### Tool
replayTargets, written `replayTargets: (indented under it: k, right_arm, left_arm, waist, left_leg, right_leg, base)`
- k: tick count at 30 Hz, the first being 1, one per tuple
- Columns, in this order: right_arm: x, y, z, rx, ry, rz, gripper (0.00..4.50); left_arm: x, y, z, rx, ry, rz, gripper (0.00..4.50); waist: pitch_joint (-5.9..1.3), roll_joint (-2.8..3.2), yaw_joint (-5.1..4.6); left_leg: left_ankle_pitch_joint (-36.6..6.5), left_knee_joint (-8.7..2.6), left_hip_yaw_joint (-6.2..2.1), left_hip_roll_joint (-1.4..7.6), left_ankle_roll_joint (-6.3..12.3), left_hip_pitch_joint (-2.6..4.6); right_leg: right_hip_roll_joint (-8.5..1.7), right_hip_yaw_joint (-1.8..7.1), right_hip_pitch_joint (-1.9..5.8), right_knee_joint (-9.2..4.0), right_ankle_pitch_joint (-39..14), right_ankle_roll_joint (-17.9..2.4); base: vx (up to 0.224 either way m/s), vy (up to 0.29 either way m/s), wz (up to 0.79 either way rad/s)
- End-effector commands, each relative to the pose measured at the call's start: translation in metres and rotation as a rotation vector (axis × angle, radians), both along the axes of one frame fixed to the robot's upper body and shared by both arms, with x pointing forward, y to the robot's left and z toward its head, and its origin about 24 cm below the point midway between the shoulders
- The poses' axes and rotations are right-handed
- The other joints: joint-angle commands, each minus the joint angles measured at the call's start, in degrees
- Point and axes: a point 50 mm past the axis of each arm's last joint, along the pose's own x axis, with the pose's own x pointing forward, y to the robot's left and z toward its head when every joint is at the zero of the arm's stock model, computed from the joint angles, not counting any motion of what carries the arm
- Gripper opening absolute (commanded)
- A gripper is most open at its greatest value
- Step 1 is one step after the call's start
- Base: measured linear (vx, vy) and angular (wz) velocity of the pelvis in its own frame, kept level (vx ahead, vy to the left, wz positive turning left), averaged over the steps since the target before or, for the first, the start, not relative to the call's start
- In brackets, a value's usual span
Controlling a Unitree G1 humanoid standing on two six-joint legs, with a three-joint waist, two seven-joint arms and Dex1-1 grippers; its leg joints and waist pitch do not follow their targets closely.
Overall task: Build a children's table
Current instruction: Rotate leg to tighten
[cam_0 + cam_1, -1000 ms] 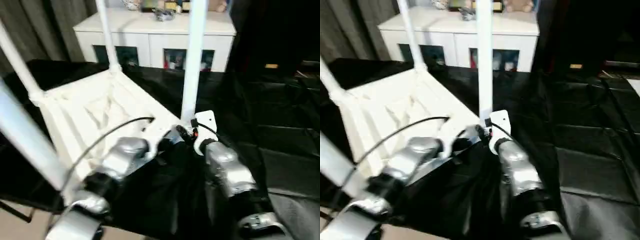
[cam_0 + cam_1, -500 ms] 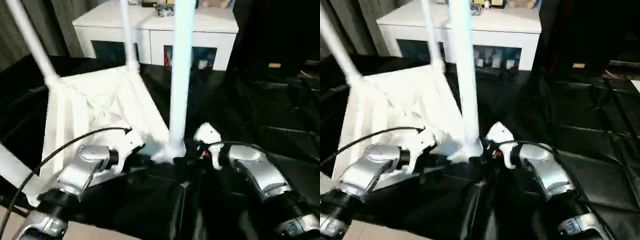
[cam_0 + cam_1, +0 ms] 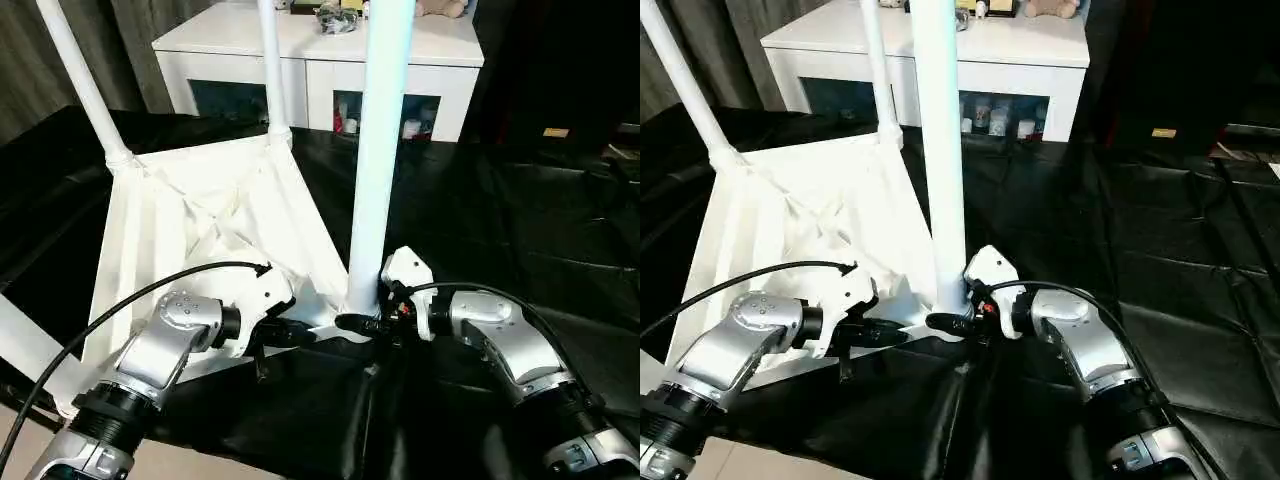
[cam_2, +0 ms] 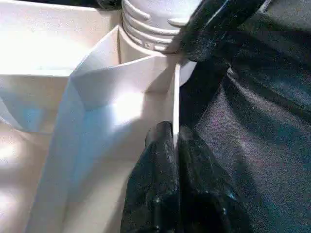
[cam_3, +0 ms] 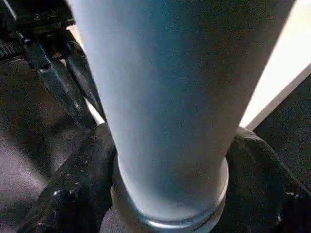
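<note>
The children's table (image 3: 200, 230) lies upside down on black cloth, its ribbed underside up and its white legs rising. The near leg (image 3: 378, 150) stands at the corner closest to me. My left gripper (image 3: 300, 333) is shut on the top's thin rim (image 4: 176, 97) just beside that corner, one black finger (image 4: 160, 160) on each side. My right gripper (image 3: 355, 322) reaches in from the right and is shut on the base of the near leg (image 5: 170, 121), with a finger (image 5: 82, 179) on either side of it.
A white cabinet with dark glass doors (image 3: 320, 60) stands behind the table, small items on top. Two far legs (image 3: 85, 85) (image 3: 270, 70) and a near-left leg (image 3: 20, 345) stick up. Black cloth (image 3: 520, 230) spreads to the right. A black cable (image 3: 150, 290) loops over my left forearm.
The view has shifted and steadied. My right forearm has swung out to the right while its gripper stayed at the near leg's base. The left gripper stays at the rim.
</note>
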Motion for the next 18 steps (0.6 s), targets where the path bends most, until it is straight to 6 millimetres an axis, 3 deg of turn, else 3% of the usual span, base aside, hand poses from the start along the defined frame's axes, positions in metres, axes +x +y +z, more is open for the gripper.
replayTargets:
  k: [1, 2, 10, 13, 16, 18]
  right_arm:
    - [0.000, -0.004, 0.000, -0.006, 0.003, -0.005, 2.96]
    - [0.000, -0.005, 0.000, -0.006, 0.004, -0.005, 2.79]
    - [0.002, -0.005, -0.004, 0.009, 0.015, -0.079, 2.69]
    - [0.010, 0.002, -0.011, 0.021, 0.013, -0.265, 2.69]
    - [0.016, 0.008, -0.019, 0.013, 0.022, -0.472, 2.68]
    - [0.018, 0.009, -0.022, 0.007, 0.030, -0.557, 2.68]
  left_arm:
    - [-0.006, -0.003, -0.004, -0.019, 0.046, -0.035, 0.00]
    - [-0.007, -0.003, -0.005, -0.017, 0.048, -0.035, 0.00]
    - [-0.008, -0.002, -0.008, 0.001, 0.059, -0.012, 0.00]
    - [0.011, -0.004, -0.014, 0.045, -0.012, 0.177, 0.00]
    - [0.027, -0.008, -0.017, 0.069, -0.054, 0.348, 0.00]
    - [0.031, -0.010, -0.018, 0.072, -0.061, 0.399, 0.00]
  waist:
    - [-3.00, -0.62, 0.06]
    - [-2.99, -0.65, 0.08]
    - [-3.02, -0.62, 0.16]
    - [-2.67, -0.62, -0.06]
    - [-2.33, -0.96, -0.28]
    - [-2.41, -0.95, -0.29]
  left_leg:
    - [-11.39, -3.37, 0.58, 0.34, 3.43, -0.07]
    - [-11.12, -3.36, 0.57, 0.34, 3.50, -0.09]
    - [-10.45, -3.29, 0.56, 0.29, 3.67, -0.16]
    - [-12.30, -3.51, 0.63, 0.26, 2.78, -0.12]
    - [-16.19, -3.93, 0.47, -0.05, 0.04, 0.32]
    - [-17.27, -4.05, 0.29, -0.15, -0.48, 0.34]
  right_leg:
    - [-1.32, 1.12, 3.06, -2.62, -8.17, -14.41]
    - [-1.30, 1.11, 3.06, -2.59, -7.86, -14.45]
    - [-1.28, 1.07, 3.10, -2.48, -7.31, -14.63]
    - [-1.29, 1.13, 2.82, -2.95, -10.69, -13.95]
    - [-1.36, 1.22, 2.50, -4.04, -21.17, -9.91]
    - [-1.46, 1.15, 2.47, -4.35, -24.10, -8.27]
  base:
    - [0.000, 0.000, 0.00]
    - [0.000, 0.000, 0.00]
    - [0.000, 0.000, 0.00]
    - [0.000, 0.000, 0.00]
    - [0.000, 0.000, 0.00]
    - [0.000, 0.000, 0.00]
